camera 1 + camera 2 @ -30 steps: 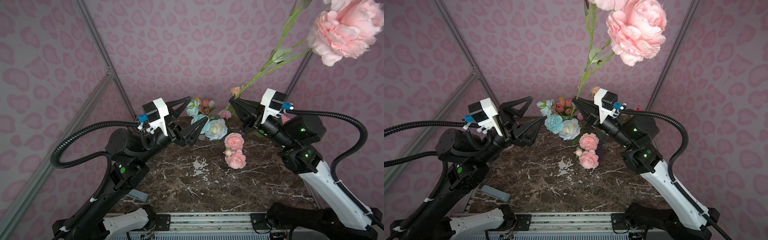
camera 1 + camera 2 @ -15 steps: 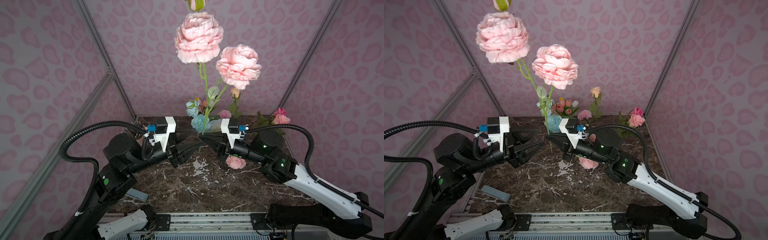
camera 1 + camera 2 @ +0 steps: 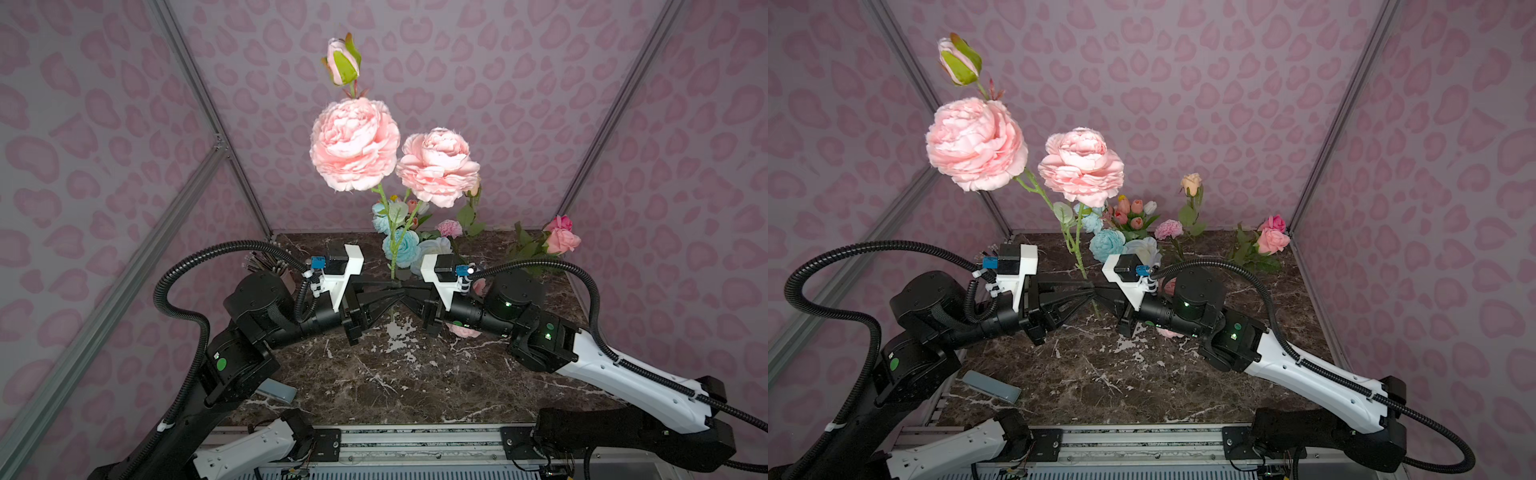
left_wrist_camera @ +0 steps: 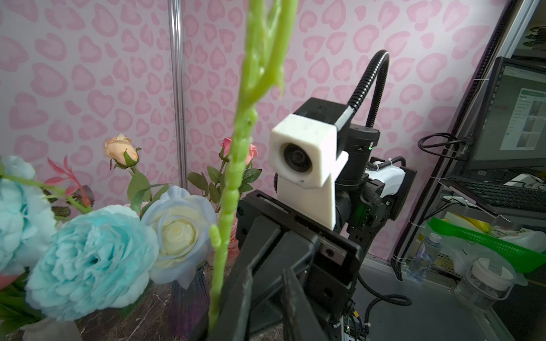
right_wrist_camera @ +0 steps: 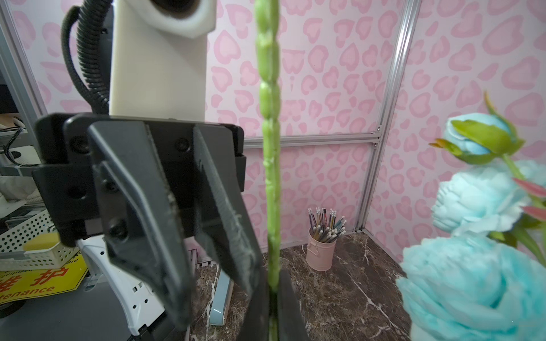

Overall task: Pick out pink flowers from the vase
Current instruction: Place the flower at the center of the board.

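- Walls (image 3: 104,124) of pale cloth with pink heart blotches close you in on three sides, with metal posts (image 4: 176,88) at the corners.
- The table (image 3: 374,386) is dark brown marble with white veins. At its back left corner stands a pink cup (image 5: 321,251) of pencils, and near the front left edge lies a flat grey pad (image 3: 992,386).
- Your left gripper (image 3: 400,291) reaches to mid-table. Its jaws stand narrowly apart in the right wrist view, with the tips at the stem (image 3: 392,257). You cannot tell whether they touch it.
- The stem stands upright over the table and carries two big pink peonies (image 3: 353,145) and a bud (image 3: 343,60), high in both top views.
- Your right gripper (image 3: 409,291) meets the left one tip to tip and is clamped on the stem.
- Behind them, at the back middle, blue peonies (image 3: 401,245), a white rose (image 3: 434,248) and tulips (image 3: 1129,212) crowd together. A purple vase (image 4: 189,301) shows under them.
- A pink rose (image 3: 463,330) stands up above the marble, partly hidden under your right arm.
- Pink rosebuds (image 3: 561,240) stand in the back right corner.
- Past the frame, the left wrist view shows a laptop (image 4: 508,118) on a shelf.
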Motion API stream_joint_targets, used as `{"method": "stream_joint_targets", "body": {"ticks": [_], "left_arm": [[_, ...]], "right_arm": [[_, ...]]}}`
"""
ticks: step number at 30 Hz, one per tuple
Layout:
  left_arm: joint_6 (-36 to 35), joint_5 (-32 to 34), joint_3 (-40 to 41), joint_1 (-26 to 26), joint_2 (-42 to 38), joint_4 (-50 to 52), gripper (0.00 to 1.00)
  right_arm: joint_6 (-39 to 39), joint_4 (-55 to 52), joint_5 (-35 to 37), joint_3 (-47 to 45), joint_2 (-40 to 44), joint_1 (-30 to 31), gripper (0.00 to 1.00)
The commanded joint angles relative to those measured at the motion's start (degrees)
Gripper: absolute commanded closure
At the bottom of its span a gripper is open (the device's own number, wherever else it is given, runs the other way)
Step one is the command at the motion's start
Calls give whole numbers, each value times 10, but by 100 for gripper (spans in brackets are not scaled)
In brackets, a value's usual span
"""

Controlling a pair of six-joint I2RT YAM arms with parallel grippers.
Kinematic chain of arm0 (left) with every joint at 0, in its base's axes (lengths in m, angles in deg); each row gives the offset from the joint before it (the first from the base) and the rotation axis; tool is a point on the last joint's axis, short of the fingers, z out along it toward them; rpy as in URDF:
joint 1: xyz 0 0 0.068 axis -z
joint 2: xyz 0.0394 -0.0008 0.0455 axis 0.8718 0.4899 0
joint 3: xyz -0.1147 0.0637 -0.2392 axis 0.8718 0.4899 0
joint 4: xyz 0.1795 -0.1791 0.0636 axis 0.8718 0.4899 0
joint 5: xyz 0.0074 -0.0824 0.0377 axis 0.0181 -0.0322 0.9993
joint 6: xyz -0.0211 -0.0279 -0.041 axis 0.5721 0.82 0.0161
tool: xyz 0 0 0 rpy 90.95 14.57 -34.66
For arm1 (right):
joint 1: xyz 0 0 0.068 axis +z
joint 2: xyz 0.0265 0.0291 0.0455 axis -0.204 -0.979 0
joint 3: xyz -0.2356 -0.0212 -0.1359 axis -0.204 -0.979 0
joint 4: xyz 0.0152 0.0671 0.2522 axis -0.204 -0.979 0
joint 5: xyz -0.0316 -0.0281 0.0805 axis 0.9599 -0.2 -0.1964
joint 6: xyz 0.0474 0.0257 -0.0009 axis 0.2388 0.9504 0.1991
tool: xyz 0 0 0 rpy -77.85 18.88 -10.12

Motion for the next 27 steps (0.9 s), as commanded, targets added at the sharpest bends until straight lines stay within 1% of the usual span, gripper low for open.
{"method": "stream_joint_targets", "body": {"ticks": [1, 2, 3, 4, 7, 11, 12, 15, 17, 18, 19, 20, 24, 25, 26, 27], "left_arm": [[-13, 25, 11, -1, -19, -19, 70], [-15, 33, 18, -1, -25, -20, 67], [-18, 36, 22, -1, -30, -22, 66], [-19, 40, 25, -1, -33, -22, 60], [-23, 41, 25, 0, -33, -18, 51], [-18, 25, 26, -1, -23, -30, 48], [-18, 22, 26, 0, -21, -33, 50], [-19, 21, 22, -1, -15, -38, 63], [-19, 32, 22, 0, -15, -40, 84], [-19, 40, 23, -1, -17, -42, 91], [-19, 49, 24, -1, -19, -43, 95], [-21, 54, 24, 0, -21, -44, 97], [-13, 68, 23, -1, -24, -49, 97], [-8, 81, 23, -1, -26, -48, 97], [-2, 108, 26, 0, -32, -49, 97], [6, 138, 37, -1, -42, -58, 97]], "right_arm": [[0, 23, 8, -7, 11, 1, 100], [0, 22, 7, -8, 13, 2, 100], [-2, 19, 7, -9, 15, 3, 100], [-4, 17, 8, -8, 15, 5, 100], [-8, 15, 7, -9, 12, 11, 100], [-10, 11, 5, -3, 0, 20, 100], [-11, 11, 5, -3, -2, 22, 100], [-11, 14, 5, -1, -5, 24, 100], [-13, 11, 6, 0, -8, 26, 100], [-14, 9, 7, 0, -8, 26, 100], [-16, 6, 8, 1, -9, 26, 100], [-17, 5, 8, 1, -10, 27, 100], [-21, 0, 14, 5, -10, 28, 100], [-23, 2, 27, 5, -8, 31, 89], [-29, 5, 42, 3, -3, 35, 75], [-33, 11, 51, -1, 2, 38, 64]]}}
